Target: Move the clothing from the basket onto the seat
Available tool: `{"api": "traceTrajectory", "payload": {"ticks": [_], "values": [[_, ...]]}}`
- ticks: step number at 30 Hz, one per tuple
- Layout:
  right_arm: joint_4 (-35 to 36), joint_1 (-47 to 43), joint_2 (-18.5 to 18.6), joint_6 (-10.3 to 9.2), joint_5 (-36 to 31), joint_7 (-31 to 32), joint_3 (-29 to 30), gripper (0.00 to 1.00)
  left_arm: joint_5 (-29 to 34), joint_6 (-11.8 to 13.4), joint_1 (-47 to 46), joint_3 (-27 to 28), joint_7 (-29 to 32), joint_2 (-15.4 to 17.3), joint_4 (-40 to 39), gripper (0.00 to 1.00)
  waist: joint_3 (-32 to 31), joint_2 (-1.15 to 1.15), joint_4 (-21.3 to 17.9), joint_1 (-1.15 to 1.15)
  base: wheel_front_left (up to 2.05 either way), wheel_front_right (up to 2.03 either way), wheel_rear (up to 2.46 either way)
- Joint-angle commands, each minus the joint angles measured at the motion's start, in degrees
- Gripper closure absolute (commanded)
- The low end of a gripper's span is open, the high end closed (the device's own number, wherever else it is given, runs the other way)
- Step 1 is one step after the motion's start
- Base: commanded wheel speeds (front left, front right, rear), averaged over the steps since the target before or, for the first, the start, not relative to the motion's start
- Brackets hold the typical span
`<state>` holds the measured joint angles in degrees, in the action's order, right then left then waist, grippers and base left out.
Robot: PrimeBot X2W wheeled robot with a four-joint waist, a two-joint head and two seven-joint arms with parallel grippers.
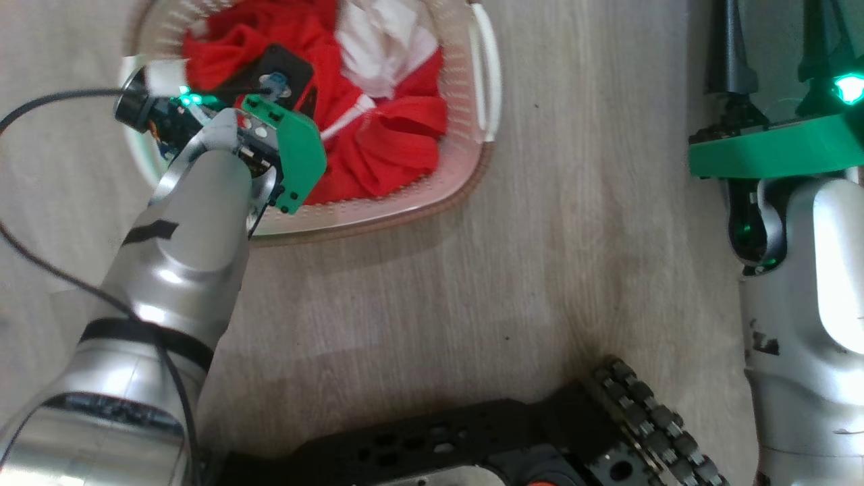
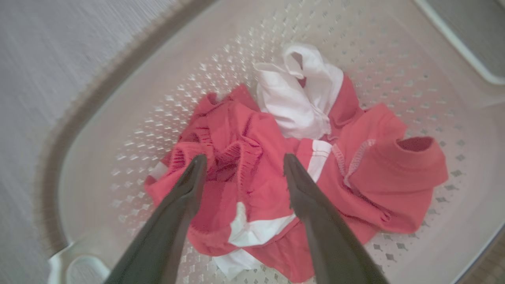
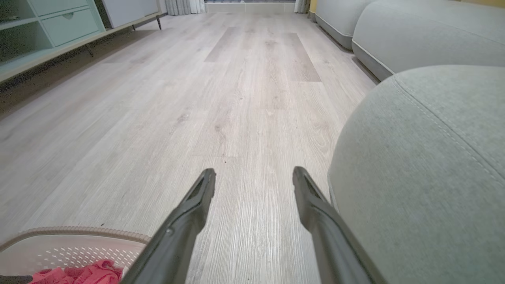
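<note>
The basket (image 1: 405, 209) is cream-white with perforated walls and stands on the wood floor, holding the crumpled red and white clothing (image 1: 391, 135). My left arm reaches down into its left half. In the left wrist view my left gripper (image 2: 244, 157) is open, its two dark fingers straddling a ridge of the red clothing (image 2: 375, 165) inside the basket (image 2: 118, 118). My right gripper (image 3: 254, 170) is open and empty, low over the floor. The grey seat (image 3: 426, 165) is just to its right. The basket's corner (image 3: 79, 244) sits at that view's lower left.
More grey cushions (image 3: 414, 31) line the right side of the room. A low cabinet with drawers (image 3: 59, 27) runs along the left. My black base with its roller wheel (image 1: 641, 418) is close below the basket. A black cable (image 1: 40, 108) loops off the left arm.
</note>
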<state>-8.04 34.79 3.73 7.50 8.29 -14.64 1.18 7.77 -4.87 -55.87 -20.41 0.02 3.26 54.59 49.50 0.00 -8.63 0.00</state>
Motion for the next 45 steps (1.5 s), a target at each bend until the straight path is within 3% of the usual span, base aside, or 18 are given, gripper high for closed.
{"api": "traceTrajectory", "payload": {"ticks": [1,21,22,23,29,35,39,45], "values": [[1.8,-1.1,-0.7,-0.01,0.4,-0.4,-1.2,0.00,0.9,0.1,0.1,0.6,0.5,1.0,-0.4,0.00,1.4,0.00,-1.6,0.00,0.00,0.00,0.00],[2.2,-0.8,-0.8,-0.01,5.8,-0.4,-4.1,0.00,1.3,0.3,-7.3,-1.9,6.0,3.6,13.4,0.00,5.3,0.00,-6.3,0.00,0.00,0.00,0.00],[2.2,-0.8,-0.8,-0.01,5.9,-0.4,-4.1,0.00,1.2,0.2,-7.3,-2.1,5.9,3.6,13.8,0.58,5.3,0.00,-6.4,0.00,0.00,0.00,0.00],[2.0,-0.9,-0.8,-0.01,6.1,-0.4,-4.2,0.00,0.9,0.1,-7.3,-2.1,5.6,3.4,14.1,1.00,5.1,0.00,-6.4,0.00,0.00,0.00,0.00],[0.8,-3.0,-0.8,-0.01,4.6,-0.4,-2.3,0.00,-3.7,0.8,-4.8,0.4,-2.5,1.3,12.9,1.00,0.2,0.00,-4.0,0.00,0.00,0.00,0.00],[-0.2,-6.9,-0.3,-0.01,1.2,-0.4,0.6,0.00,-9.6,2.3,1.0,4.2,-12.5,0.2,10.1,1.00,-9.6,0.00,0.5,0.00,0.00,0.00,0.00],[-1.1,-11.1,1.2,-0.01,0.5,-0.4,2.1,0.00,-14.3,2.7,7.0,7.2,-14.8,-0.1,5.7,1.00,-18.8,0.00,4.4,0.00,0.00,0.00,0.00],[-2.3,-15.3,2.3,-0.01,0.0,-0.4,2.1,0.00,-17.2,3.3,14.6,10.1,-15.0,0.2,-4.5,1.00,-26.8,0.00,7.1,0.00,0.00,0.00,0.00]]}}
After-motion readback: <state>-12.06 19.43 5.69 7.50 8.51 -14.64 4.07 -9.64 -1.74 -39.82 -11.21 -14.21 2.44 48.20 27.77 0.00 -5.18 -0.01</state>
